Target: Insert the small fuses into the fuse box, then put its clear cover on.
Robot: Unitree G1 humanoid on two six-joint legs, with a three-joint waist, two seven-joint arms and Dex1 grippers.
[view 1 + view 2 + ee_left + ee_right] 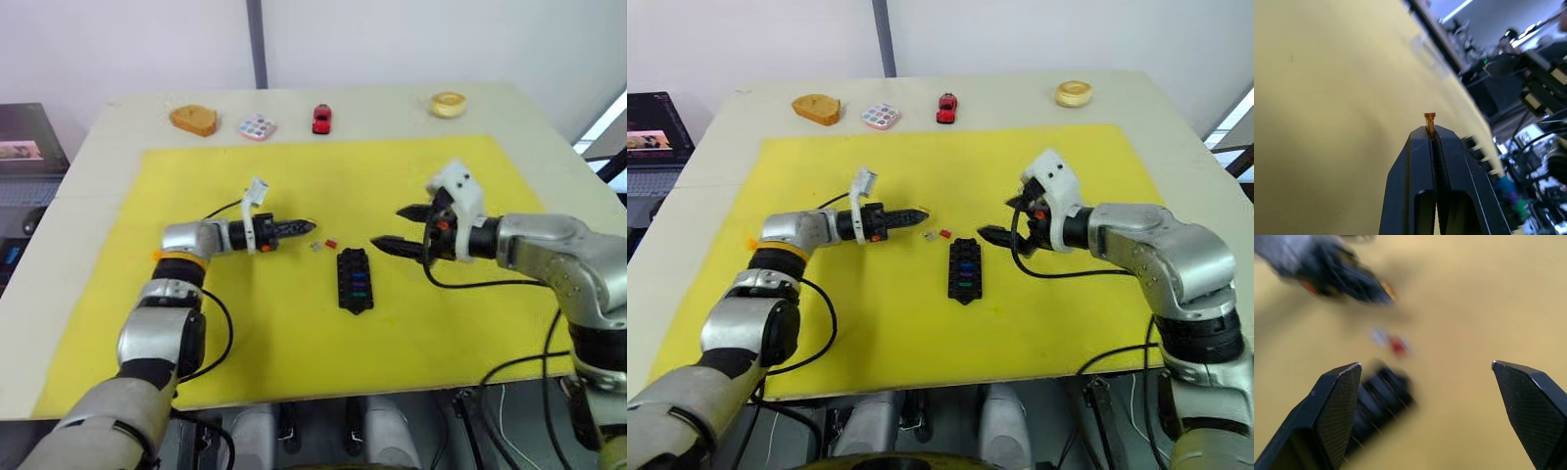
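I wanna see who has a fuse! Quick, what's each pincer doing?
Left pincer: closed, pinching a tan-yellow fuse.
Right pincer: wide open, holding nothing.

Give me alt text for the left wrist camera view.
The left gripper is shut on a tan-yellow fuse, pinched upright at the fingertips above the yellow mat. Blurred room clutter lies beyond the mat's edge.

The fuse box (355,278) sits at frame centre on the mat (294,333); two loose fuses (324,244) lie just upper-left of it.
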